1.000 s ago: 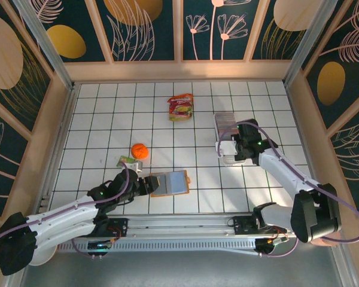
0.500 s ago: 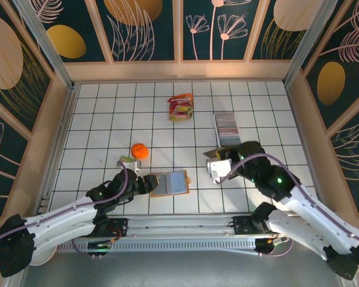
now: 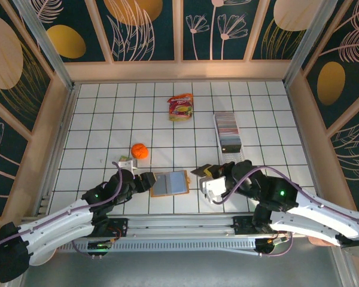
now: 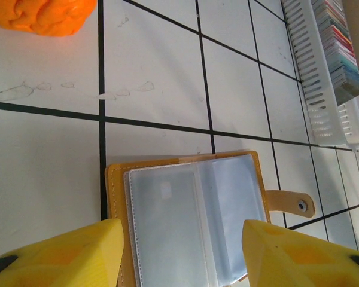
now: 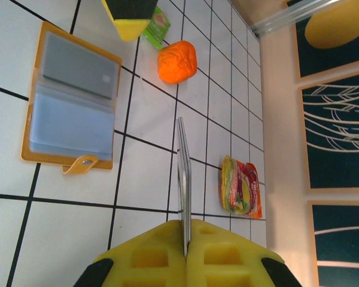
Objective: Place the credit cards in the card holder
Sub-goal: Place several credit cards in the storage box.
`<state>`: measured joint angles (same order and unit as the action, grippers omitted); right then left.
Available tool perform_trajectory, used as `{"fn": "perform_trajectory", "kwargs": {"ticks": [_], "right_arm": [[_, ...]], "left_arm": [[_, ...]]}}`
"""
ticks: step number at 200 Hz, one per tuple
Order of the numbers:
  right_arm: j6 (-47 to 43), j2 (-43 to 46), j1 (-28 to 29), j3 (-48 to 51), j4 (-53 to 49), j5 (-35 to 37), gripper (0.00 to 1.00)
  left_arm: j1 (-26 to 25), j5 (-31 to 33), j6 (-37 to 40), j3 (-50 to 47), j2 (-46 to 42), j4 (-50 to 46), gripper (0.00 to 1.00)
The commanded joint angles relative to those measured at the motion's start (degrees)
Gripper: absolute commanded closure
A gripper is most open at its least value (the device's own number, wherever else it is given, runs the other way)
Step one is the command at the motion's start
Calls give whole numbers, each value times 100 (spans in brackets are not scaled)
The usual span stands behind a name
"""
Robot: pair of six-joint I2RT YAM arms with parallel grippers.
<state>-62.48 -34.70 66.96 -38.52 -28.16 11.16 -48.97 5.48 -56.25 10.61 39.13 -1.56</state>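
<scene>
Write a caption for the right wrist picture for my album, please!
Right claw pinching a thin card edge-on, the orange card holder lying open on the tiled table.

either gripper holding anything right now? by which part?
Right gripper holds one credit card, pinched by one edge between the fingers. Left gripper is open over the card holder, gripping nothing.

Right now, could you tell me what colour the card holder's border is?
Orange-brown; the card holder shows best in the left wrist view.
</scene>
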Motion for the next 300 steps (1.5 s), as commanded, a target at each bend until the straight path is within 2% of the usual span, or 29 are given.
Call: {"fn": "perform_trajectory", "kwargs": {"ticks": [1, 13, 20, 33, 49, 66, 82, 89, 113, 145, 166, 238, 288, 300], "right_arm": [[164, -108, -39, -251, -410, 442, 100], [315, -391, -313, -511, -1041, 565, 100], [390, -591, -657, -663, -1393, 517, 100], [586, -1019, -1716, -916, -1937, 276, 100], [507, -1611, -3127, -1189, -2375, -394, 100], [113, -2197, -3741, -1253, -2585, -552, 100], [-288, -2601, -3831, -1090, -2027, 50, 100], [-543, -2778, -3929, -1120, -1793, 105, 100], [-1148, -3337, -4287, -1591, -1469, -461, 100], [-1907, -3865, -4542, -1685, -1279, -613, 100], [-2003, -4119, -4711, -1755, -1116, -907, 100], [-2104, -4620, -4829, -1740, -892, -1157, 100], [-2112, -4790, -4834, -1556, -321, -919, 100], [-2072, -4799, -4837, -1523, -112, -846, 95]], "left_arm": [[-25, 112, -95, 55, -3, -69, 46], [-24, 83, -84, 80, 80, -23, 47], [-23, 54, -73, 90, 133, 18, 47], [-24, -8, -50, 108, 238, 104, 47], [-25, -103, 0, 117, 360, 228, 47], [-24, -182, 55, 142, 477, 303, 47], [-25, -198, 85, 156, 525, 313, 47], [-25, -213, 100, 157, 534, 319, 47], [-24, -254, 140, 144, 482, 323, 47], [-24, -271, 129, 61, 331, 307, 47], [-20, -274, 114, 4, 206, 255, 47], [-25, -247, 64, -94, -21, 163, 46], [-24, -294, 91, -68, 85, 218, 46], [-25, -296, 88, -75, 103, 233, 46]]}}
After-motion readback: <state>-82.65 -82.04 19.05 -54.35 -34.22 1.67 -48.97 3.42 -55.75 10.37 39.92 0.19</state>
